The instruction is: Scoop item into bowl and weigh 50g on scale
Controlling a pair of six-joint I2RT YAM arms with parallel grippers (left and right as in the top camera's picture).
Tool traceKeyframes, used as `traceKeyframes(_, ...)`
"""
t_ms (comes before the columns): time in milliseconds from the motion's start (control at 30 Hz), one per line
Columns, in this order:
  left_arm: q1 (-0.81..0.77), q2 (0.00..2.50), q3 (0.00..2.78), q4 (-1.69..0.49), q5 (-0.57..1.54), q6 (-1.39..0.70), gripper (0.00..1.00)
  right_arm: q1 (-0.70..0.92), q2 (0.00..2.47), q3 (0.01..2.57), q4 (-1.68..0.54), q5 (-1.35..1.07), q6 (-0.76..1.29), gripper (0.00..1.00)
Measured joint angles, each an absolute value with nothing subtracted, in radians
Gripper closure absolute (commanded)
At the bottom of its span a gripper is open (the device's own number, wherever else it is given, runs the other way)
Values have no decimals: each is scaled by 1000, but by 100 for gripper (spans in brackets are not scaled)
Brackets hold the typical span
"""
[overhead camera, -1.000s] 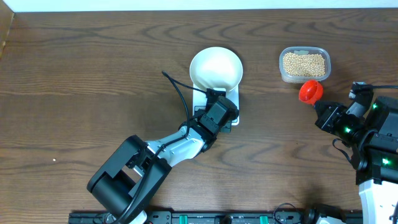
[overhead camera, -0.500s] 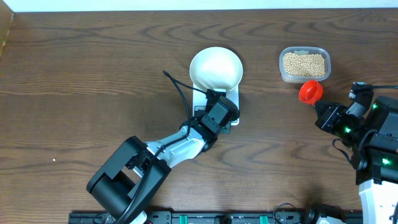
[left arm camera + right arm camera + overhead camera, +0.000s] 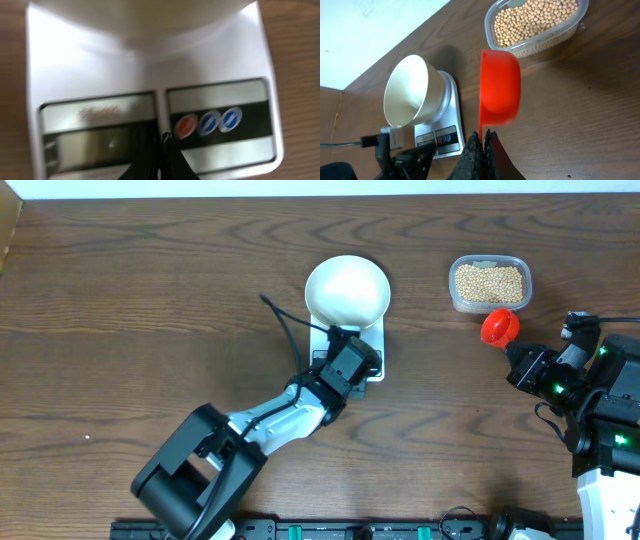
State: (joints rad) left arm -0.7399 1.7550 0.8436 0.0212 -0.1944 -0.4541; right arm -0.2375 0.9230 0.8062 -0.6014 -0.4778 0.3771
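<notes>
Tub [image 3: 453, 285] upper right holds beans [image 3: 489, 283]; bowl [image 3: 330, 290] on scale [image 3: 75, 75] empty. Left gripper [image 3: 161, 150] closed, bare; right gripper [image 3: 482, 140] pinches scoop [image 3: 500, 85]. Contents unchanged.

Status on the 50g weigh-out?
Done: white bowl sits on the scale, right gripper holds the red scoop. In hand: shut left gripper at the scale's buttons. Left: all scooping; bowl looks empty, beans are in the clear tub.

The dark wooden counter [image 3: 150, 300] carries the scale [image 3: 90, 70] near its middle and a clear tub [image 3: 453, 290] of beans [image 3: 489, 282] at far right.
</notes>
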Motion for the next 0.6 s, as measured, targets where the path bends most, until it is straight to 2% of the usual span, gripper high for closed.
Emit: traceKeyframes(600, -734, 1707, 825, 94, -170, -417, 93, -237, 923, 806, -601, -477, 377, 99)
